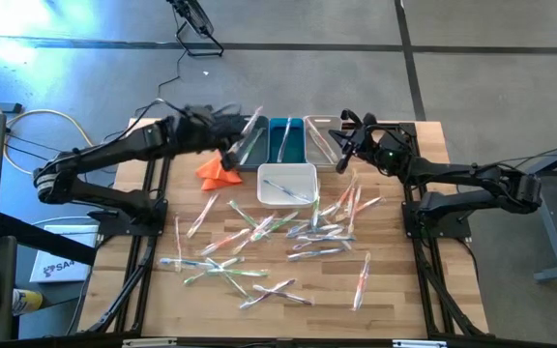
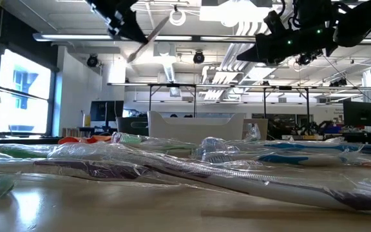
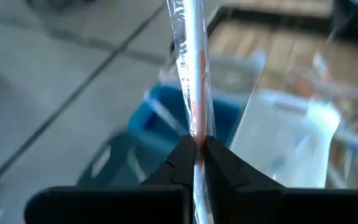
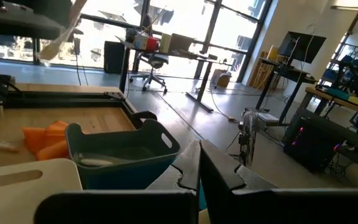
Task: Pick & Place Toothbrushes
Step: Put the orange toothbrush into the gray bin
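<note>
Many wrapped toothbrushes lie scattered flat on the wooden table. One white and orange toothbrush is held up over the bins at the table's far edge by my left gripper, which is shut on it. The same gripper and toothbrush appear high up in the low view. My right gripper is shut on nothing and hovers level over the clear bin at the far right. A white bin holds one toothbrush. My left gripper pinches the wrapped toothbrush between its two fingertips, on the handle. The brush's length sticks out on both sides of the fingers, roughly across their line. It is lifted clear of the table and bins and slants.
A dark bin and a blue bin stand beside the clear one along the far edge. An orange folded cloth lies left of the white bin. The near left and near right table corners have bare wood.
</note>
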Robot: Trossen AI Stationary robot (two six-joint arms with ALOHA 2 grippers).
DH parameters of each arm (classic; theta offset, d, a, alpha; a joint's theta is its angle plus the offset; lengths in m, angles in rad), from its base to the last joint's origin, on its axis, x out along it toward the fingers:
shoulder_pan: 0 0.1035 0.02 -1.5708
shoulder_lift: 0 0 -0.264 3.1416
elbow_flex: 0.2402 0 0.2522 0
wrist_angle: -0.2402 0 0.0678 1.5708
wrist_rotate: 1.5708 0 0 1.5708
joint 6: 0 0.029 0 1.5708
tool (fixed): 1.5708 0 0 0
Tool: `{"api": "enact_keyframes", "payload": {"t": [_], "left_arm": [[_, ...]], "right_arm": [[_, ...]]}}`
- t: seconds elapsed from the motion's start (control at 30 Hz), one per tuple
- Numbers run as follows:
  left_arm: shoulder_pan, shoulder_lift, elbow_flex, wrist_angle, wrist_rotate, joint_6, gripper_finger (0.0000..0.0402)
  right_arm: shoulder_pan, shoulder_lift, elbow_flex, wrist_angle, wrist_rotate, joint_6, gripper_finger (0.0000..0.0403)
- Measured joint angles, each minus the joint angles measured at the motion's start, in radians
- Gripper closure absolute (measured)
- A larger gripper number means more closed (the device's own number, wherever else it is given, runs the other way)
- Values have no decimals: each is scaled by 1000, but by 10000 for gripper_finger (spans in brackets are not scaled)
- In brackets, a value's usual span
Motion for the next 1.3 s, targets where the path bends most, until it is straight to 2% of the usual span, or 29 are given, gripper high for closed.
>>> {"api": "enact_keyframes", "payload": {"t": [0.17,0.27,0.43,0.63,1.0,1.2,1.3], "left_arm": [[99,12,0,105,183,54,390],[134,34,0,134,236,67,390],[174,107,0,234,269,94,390],[202,241,0,421,465,94,390],[199,394,0,567,541,74,390],[199,402,0,586,542,76,390],[199,402,-1,586,583,79,390]], "right_arm": [[0,0,0,46,-7,6,401],[0,0,0,49,-40,6,401],[0,0,0,40,-85,14,401],[0,0,0,38,-81,120,401],[0,0,0,-27,-124,189,400],[0,0,0,-17,-128,190,400],[0,0,0,-14,-131,191,395]]}}
